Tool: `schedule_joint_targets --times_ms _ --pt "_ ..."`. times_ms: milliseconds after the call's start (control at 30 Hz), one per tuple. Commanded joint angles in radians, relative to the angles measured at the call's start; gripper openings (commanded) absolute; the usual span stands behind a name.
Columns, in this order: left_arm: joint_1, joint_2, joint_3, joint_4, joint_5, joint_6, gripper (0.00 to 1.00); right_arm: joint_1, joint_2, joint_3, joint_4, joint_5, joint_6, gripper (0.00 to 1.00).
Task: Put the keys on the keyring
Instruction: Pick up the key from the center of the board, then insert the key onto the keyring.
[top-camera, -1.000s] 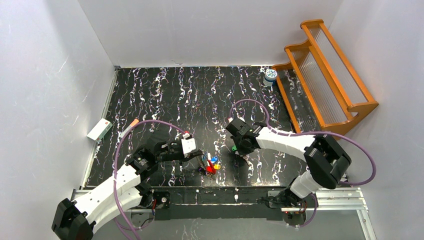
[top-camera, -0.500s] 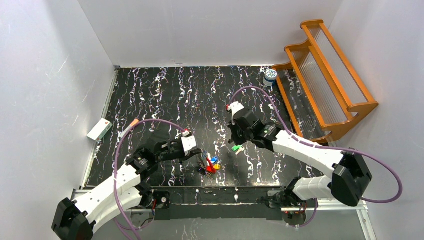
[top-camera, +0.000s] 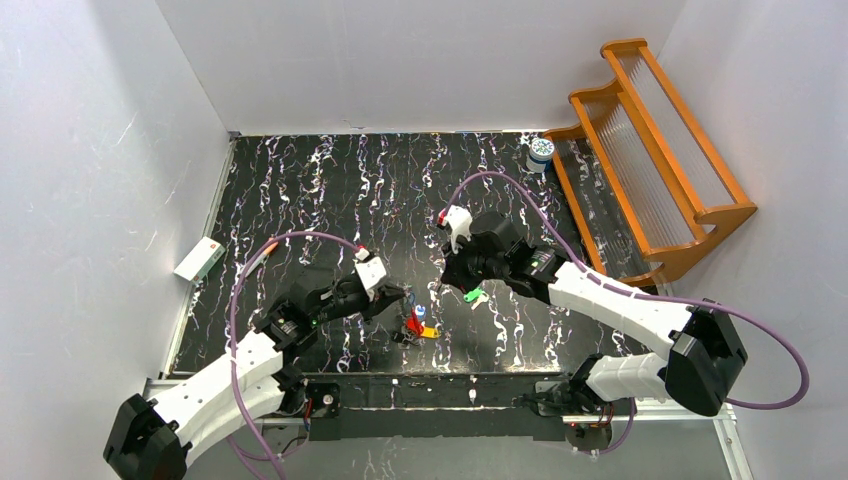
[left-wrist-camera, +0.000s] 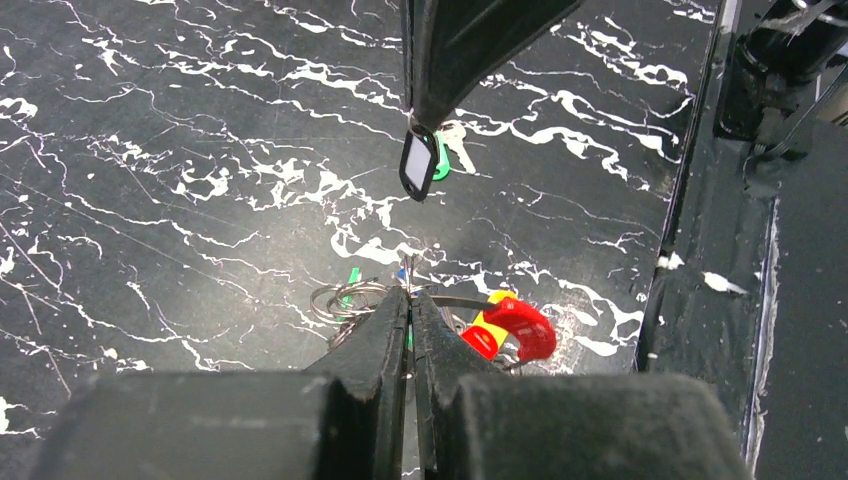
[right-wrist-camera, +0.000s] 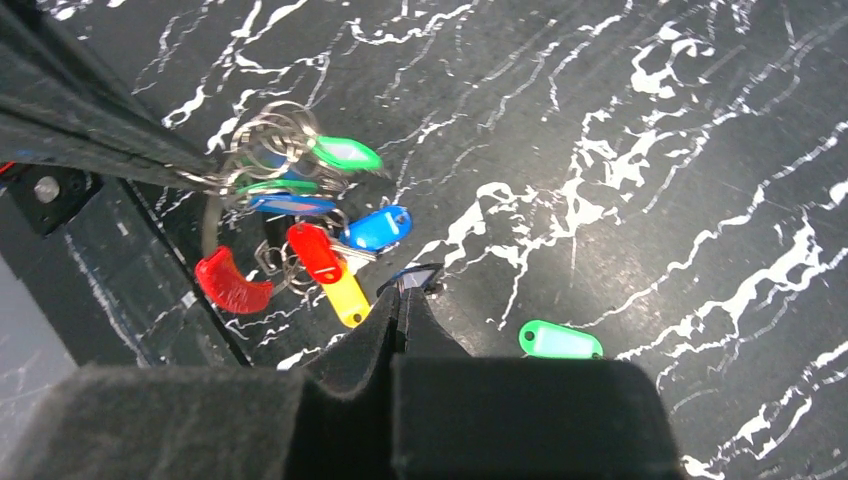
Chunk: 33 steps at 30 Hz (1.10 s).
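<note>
Pinching keyring (left-wrist-camera: 345, 298): left end effector (left-wrist-camera: 410, 295) is clamping it.
Right end effector (right-wrist-camera: 403, 290): is gripping black-tagged key (left-wrist-camera: 418, 165).
Green key (right-wrist-camera: 560, 340): is lying on counter (right-wrist-camera: 700, 100), lower right.

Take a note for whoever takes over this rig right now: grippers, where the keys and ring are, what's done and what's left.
Left gripper: shut on the keyring, low over the table.
Right gripper: shut on one dark-edged key, held up beside the ring.
Done: red, blue, yellow and green keys hang bunched at the ring.
Left: thread the held key; a green key lies loose on the table.
</note>
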Motion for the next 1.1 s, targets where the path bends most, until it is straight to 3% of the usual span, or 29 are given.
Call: schedule_joint_targets --times_ms 0,367,733,1067 --pt "-0.005 -0.019 -0.019 0.126 0.003 -0.065 0.00 -0.013 -0.007 0.019 0.074 -0.147 -0.069 0.01" --pt "-0.004 -0.008 0.053 -0.062 0.071 0.069 0.00 -0.020 -0.001 0.007 0.142 -0.356 -0.156 0.01" --pt "-0.004 -0.048 0.015 -0.016 0.108 0.090 0.00 -0.020 0.062 0.014 0.224 -0.547 -0.149 0.01" --pt "-0.004 -0.043 0.017 -0.017 0.107 0.090 0.00 -0.020 0.069 0.012 0.268 -0.617 -0.156 0.01"
